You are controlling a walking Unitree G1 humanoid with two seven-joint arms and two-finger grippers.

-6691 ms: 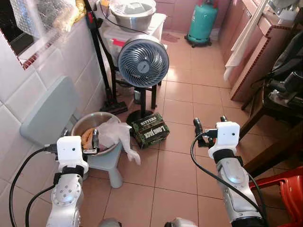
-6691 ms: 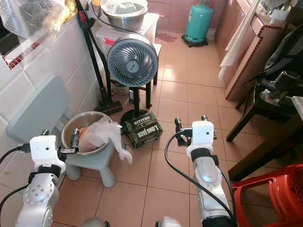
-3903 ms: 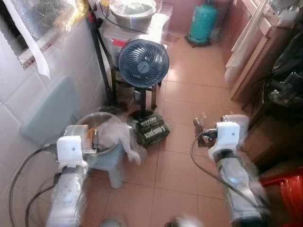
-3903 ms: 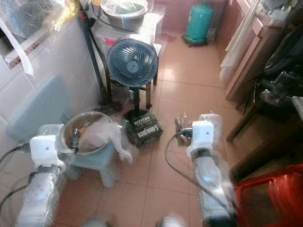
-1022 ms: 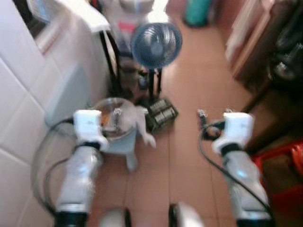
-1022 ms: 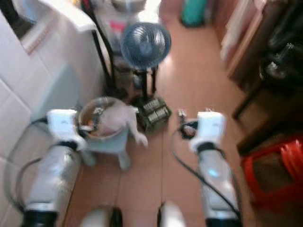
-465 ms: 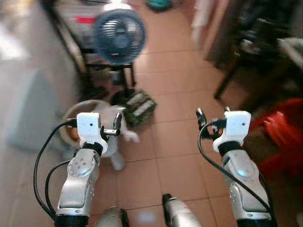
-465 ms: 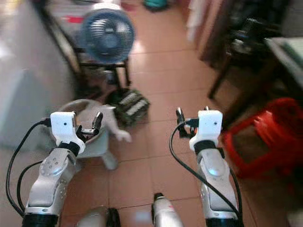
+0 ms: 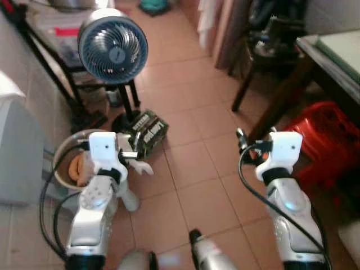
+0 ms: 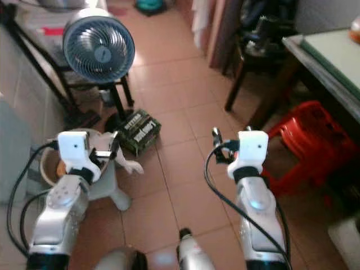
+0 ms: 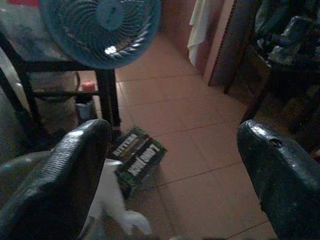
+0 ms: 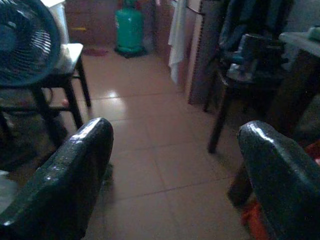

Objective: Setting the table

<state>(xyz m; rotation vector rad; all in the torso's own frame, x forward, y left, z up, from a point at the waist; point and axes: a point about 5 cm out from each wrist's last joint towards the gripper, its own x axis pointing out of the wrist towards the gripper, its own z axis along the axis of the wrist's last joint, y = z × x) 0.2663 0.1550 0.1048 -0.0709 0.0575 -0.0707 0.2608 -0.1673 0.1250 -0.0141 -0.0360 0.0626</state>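
Note:
A table with a pale green board on its grey top [image 10: 329,53] stands at the far right, with a small orange thing [image 10: 355,29] on its far edge. My left gripper [image 11: 172,150] is held out over the tiled floor near a metal bowl, open, with nothing between its fingers. My right gripper [image 9: 257,135] hangs over bare floor left of a red plastic stool [image 9: 326,140]. It is open and holds nothing too.
A standing fan [image 9: 112,42] and a green box [image 9: 147,130] are ahead on the left. The metal bowl [image 9: 64,163] rests on a small blue stool. A dark wooden chair [image 9: 264,56] piled with things stands by the table. A green gas cylinder [image 12: 129,27] is far back.
The whole view has swung to the right, so the pale green board on the table has come into sight. Both arms keep the same raised pose, grippers still open.

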